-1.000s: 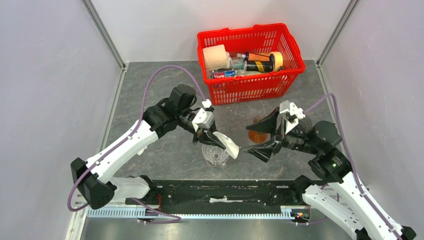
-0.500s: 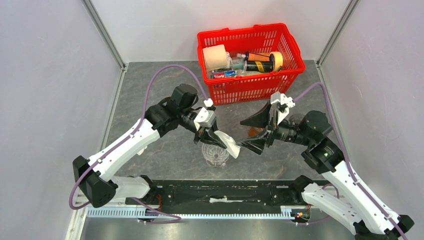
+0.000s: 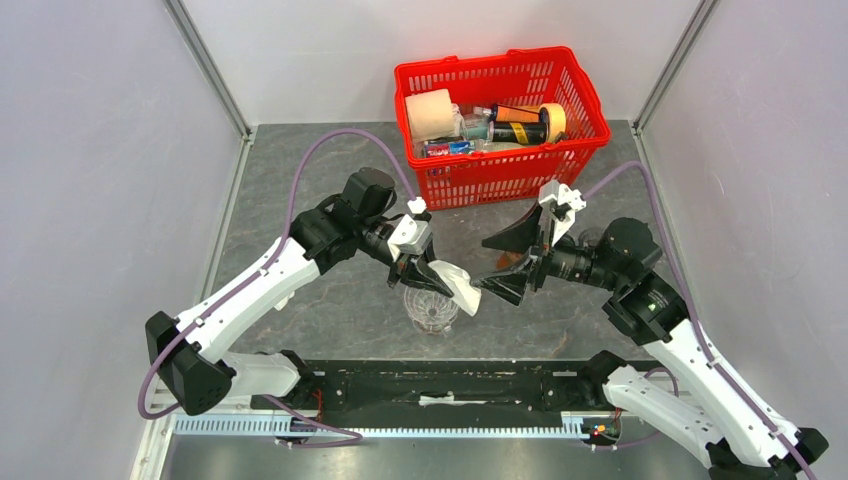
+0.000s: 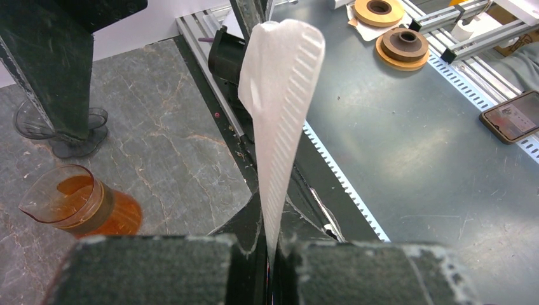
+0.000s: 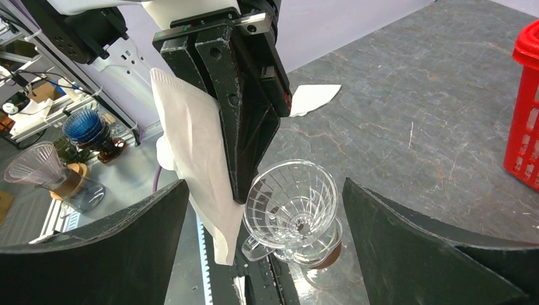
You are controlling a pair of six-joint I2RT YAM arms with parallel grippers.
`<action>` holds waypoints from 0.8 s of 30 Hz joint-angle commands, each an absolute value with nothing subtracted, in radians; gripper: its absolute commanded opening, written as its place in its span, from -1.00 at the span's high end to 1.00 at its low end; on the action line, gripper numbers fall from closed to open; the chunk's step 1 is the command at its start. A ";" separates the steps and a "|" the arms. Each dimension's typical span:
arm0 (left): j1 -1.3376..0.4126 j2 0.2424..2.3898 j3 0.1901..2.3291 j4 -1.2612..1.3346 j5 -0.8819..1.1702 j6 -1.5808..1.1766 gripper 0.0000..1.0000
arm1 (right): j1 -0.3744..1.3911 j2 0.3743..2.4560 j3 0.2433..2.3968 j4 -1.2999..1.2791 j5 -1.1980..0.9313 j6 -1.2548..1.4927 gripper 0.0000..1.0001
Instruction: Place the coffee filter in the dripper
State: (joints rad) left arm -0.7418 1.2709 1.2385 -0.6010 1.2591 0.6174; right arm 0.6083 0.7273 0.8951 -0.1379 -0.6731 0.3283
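Note:
The clear ribbed glass dripper (image 3: 431,310) stands on the table near the front edge, and it also shows in the right wrist view (image 5: 293,211). My left gripper (image 3: 418,272) is shut on the white coffee filter (image 3: 458,287), held just above and to the right of the dripper. The filter hangs beside the dripper's rim in the right wrist view (image 5: 197,165) and stands edge-on in the left wrist view (image 4: 279,108). My right gripper (image 3: 508,262) is open and empty, its fingers spread wide close to the filter's right edge.
A red basket (image 3: 500,125) with bottles and a roll stands at the back. A glass carafe with orange liquid (image 4: 79,203) sits by my right gripper. Another white filter (image 5: 313,98) lies on the table. The black rail (image 3: 450,385) runs along the front edge.
My right gripper has moved left towards the filter and dripper, most of it in the first half second. My left gripper holds the filter almost still.

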 commanded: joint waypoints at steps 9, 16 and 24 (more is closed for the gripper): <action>-0.742 1.236 1.255 -0.603 1.287 0.636 0.95 | 0.613 0.708 0.943 -0.220 -0.578 0.263 -0.99; -0.742 1.232 1.248 -0.604 1.282 0.636 0.96 | 0.613 0.705 0.948 -0.223 -0.571 0.262 -0.98; -0.742 1.233 1.243 -0.606 1.273 0.638 0.95 | 0.614 0.675 0.948 -0.211 -0.557 0.258 -0.98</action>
